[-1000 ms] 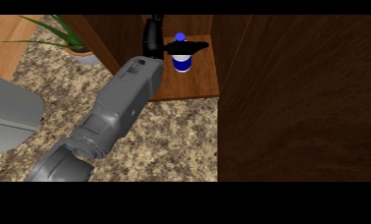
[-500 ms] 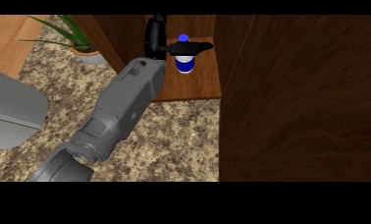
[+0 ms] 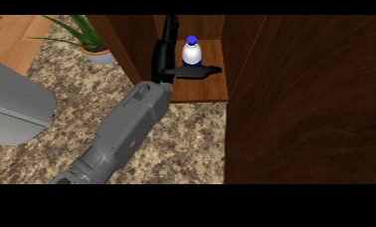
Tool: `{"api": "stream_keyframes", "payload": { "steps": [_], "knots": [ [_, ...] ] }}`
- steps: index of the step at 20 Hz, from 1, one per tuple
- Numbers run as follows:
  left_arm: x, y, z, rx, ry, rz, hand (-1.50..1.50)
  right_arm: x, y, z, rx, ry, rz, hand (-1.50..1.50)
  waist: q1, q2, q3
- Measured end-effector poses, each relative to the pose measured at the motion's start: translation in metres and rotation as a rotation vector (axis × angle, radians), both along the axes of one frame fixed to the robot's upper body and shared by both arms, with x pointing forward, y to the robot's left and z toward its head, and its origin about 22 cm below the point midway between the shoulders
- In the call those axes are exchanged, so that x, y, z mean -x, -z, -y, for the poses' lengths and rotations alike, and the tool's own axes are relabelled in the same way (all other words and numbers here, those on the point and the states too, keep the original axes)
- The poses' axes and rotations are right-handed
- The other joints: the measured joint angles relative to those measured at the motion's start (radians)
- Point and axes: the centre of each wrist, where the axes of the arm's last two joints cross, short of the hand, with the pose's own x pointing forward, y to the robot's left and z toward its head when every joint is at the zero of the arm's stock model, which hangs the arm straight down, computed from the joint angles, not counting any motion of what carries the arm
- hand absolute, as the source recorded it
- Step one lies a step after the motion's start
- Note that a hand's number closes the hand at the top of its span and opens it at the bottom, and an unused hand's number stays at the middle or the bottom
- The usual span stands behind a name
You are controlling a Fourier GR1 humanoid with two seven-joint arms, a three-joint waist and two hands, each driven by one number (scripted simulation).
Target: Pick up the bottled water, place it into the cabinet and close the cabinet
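Standing upright on the cabinet point(image 3: 202, 89) shelf, one bottled water point(image 3: 192, 53) sits toward the back, bare shelf wood to its right up to the side wall. One left hand point(image 3: 166, 61) is open: straight fingers left of the bottle, thumb across its front. The open cabinet door point(image 3: 308, 101) stands right of the cabinet.

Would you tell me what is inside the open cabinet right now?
The water bottle stands upright on the cabinet shelf, with the hand reaching in beside it. The thumb covers the bottle's base, so its contact with the shelf is hidden.
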Motion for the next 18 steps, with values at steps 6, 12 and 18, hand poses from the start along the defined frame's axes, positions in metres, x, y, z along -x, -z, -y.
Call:
{"api": "stream_keyframes", "payload": {
  "steps": [6,12,18],
  "knots": [
    [0.045,0.016,0.012,0.058,0.058,-0.019,-1.5,0.003,0.003,-0.002,-0.021,0.017,-0.013,-1.5,0.021,-0.004,0.0],
    [0.1,0.028,0.013,0.124,0.09,-0.025,-1.5,0.004,0.003,-0.001,-0.017,0.024,-0.006,-1.5,0.034,-0.004,0.0],
    [0.154,0.036,0.001,0.148,0.17,-0.043,1.5,0.003,0.003,-0.002,-0.004,-0.016,-0.008,1.5,0.034,-0.002,0.0]
  ]
}}
